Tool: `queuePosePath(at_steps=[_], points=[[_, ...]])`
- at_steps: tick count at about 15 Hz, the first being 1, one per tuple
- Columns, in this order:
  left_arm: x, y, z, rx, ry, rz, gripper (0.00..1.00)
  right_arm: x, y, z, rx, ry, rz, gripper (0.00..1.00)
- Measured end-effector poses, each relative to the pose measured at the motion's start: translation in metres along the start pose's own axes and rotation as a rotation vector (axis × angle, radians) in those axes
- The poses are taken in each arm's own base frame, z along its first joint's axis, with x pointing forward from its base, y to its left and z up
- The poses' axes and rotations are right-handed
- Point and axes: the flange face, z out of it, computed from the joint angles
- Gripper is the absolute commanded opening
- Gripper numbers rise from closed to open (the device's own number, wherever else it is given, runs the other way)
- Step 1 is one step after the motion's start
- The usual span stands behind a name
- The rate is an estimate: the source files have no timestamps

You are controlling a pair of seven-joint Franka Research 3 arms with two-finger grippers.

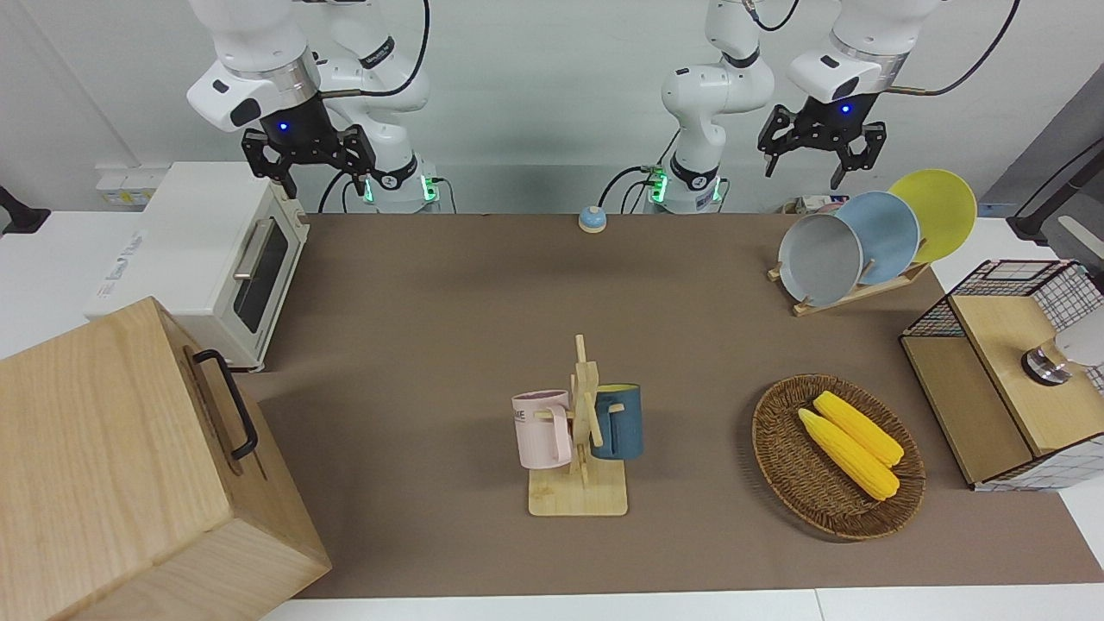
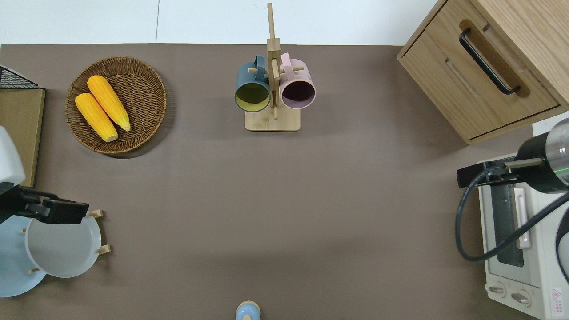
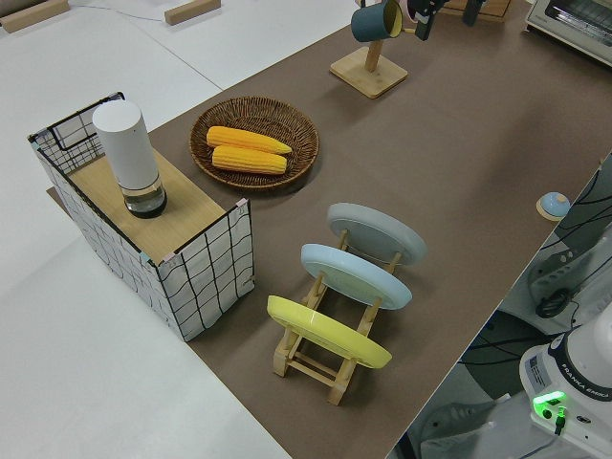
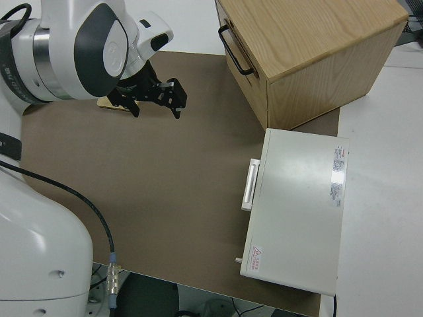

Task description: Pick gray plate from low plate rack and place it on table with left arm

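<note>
At the left of the front view we see the right gripper (image 1: 308, 168) parked, its fingers (image 1: 285, 179) spread wide and holding nothing. Toward the view's right, the left gripper (image 1: 814, 152) hangs in the air with its fingers (image 1: 771, 159) pointing down, spread wide and empty. From overhead we find it over the rim of the gray plate (image 2: 62, 249), on the side farther from the robots, without touching the plate.

The gray plate stands tilted in the low plate rack (image 1: 849, 295), at the rack's end toward the counter's middle. Just beside it, toward the left arm's end of the counter (image 1: 448, 310), we see the light blue plate (image 1: 888, 235), then the yellow plate (image 1: 938, 211), all three leaning the same way and overlapping in the front view.

Around this we see a white toaster oven (image 1: 207, 259) and a wooden drawer cabinet (image 1: 129, 466) at the right arm's end. A small blue bell (image 1: 592, 219) sits near the robots' edge. A wooden mug tree (image 1: 585, 448) stands mid-counter, farther from the robots, carrying a pink mug (image 1: 542, 429) and a dark blue mug (image 1: 619, 421). A round wicker basket (image 1: 780, 448) holds two ears of corn (image 1: 849, 453) lying side by side; it sits farther from the robots than the rack. At the left arm's end we see a wire-sided box (image 1: 1000, 371) with a white cylinder (image 3: 127, 158) standing on its wooden top.
</note>
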Motion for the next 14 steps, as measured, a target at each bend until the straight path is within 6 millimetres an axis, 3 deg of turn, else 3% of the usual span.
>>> queuePosePath(at_steps=[6, 14], points=[[-0.002, -0.005, 0.000, -0.002, -0.001, -0.015, 1.00, 0.000, 0.000, 0.000, 0.000, 0.000, 0.000, 0.987], [-0.018, -0.059, 0.001, 0.033, -0.015, -0.032, 0.99, 0.000, 0.000, 0.000, 0.000, 0.000, 0.000, 0.990]])
